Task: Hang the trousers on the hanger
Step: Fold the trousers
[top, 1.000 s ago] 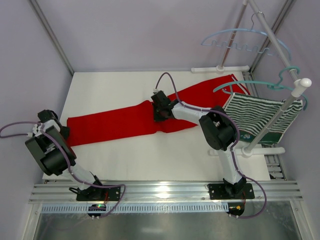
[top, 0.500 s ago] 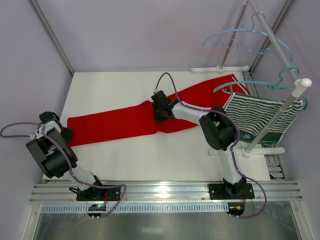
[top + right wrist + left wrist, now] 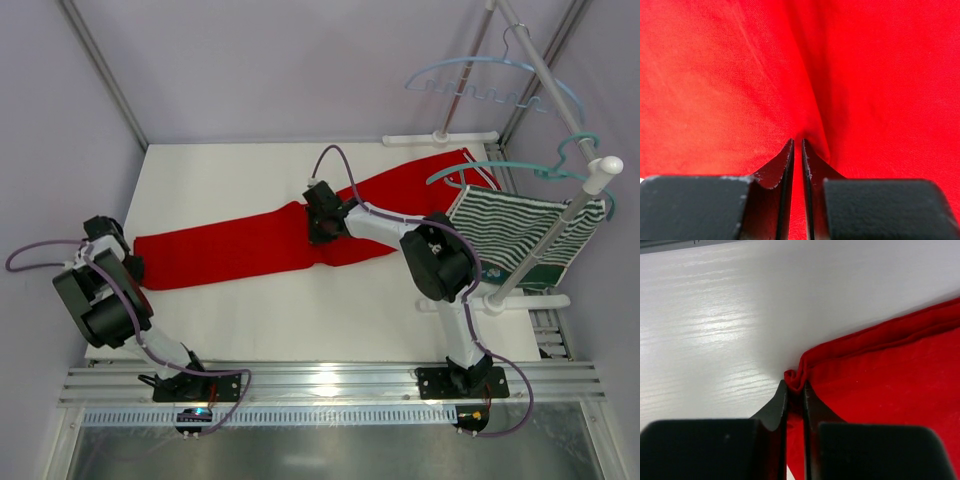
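Observation:
The red trousers (image 3: 230,250) lie flat across the white table, from the left edge up to the right rear. My left gripper (image 3: 128,262) is at their left end. In the left wrist view it (image 3: 794,385) is shut on a bunched corner of the trousers (image 3: 890,370). My right gripper (image 3: 320,225) is over the middle of the trousers. In the right wrist view it (image 3: 797,142) is shut on a pinched fold of the trousers (image 3: 715,75). The pale blue hanger (image 3: 450,64) hangs on the rack's rod at the top right, away from both grippers.
A darker teal hanger (image 3: 500,168) holds a green-and-white striped garment (image 3: 520,235) on the white rack (image 3: 560,235) at the right. The rack's foot (image 3: 440,139) rests by the waist end of the trousers. Walls close in the left and the back.
My left gripper went from open to shut on the left end of the trousers and shifted slightly towards them. The right arm and the trousers have not moved.

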